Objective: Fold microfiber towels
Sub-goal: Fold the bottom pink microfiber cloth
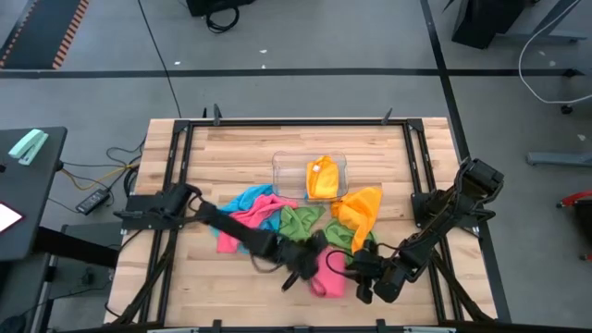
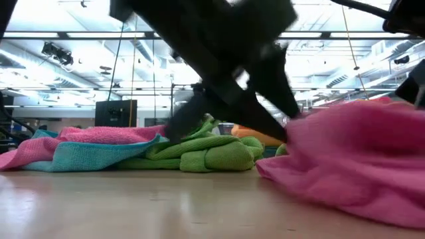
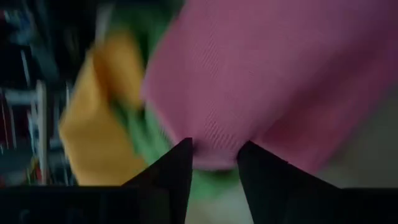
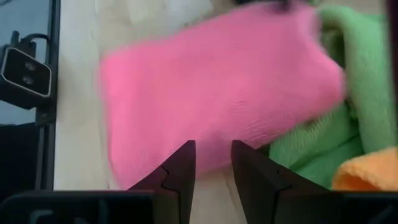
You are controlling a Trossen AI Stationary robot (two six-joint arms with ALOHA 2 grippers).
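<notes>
One orange towel (image 1: pixel 322 178) lies folded in the tray (image 1: pixel 281 166); the rest sit heaped mid-table (image 1: pixel 231 148), unfolded, so most work remains; left pincer (image 3: pixel 214 163) straddles the pink towel's (image 3: pixel 267 74) edge, fingers parted; right pincer (image 4: pixel 211 163) hovers beside it, parted, empty.
</notes>
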